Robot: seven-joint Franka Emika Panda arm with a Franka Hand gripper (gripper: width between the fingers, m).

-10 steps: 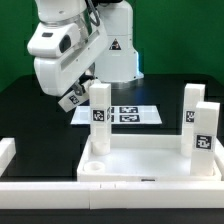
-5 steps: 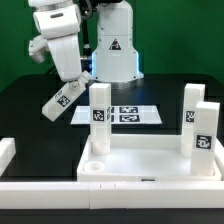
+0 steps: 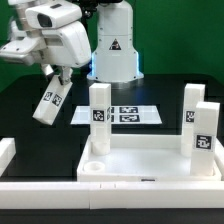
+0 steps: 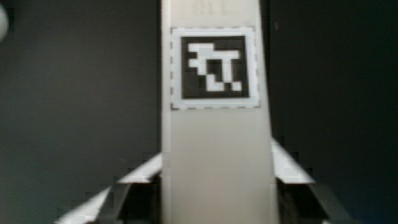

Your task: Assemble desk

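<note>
I am seeing my gripper (image 3: 57,78) gripping a tagged leg (image 3: 49,103), tilted above the black surface; three legs are standing in the tabletop (image 3: 140,160).

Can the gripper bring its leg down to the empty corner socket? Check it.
Probably yes: the gripper holds the fourth leg aloft, and nothing covers the empty socket beside the nearest mounted leg.

legs (image 3: 98,115): white, black-and-white tags | tabletop (image 3: 150,166): white | table (image 3: 25,110): black
</note>
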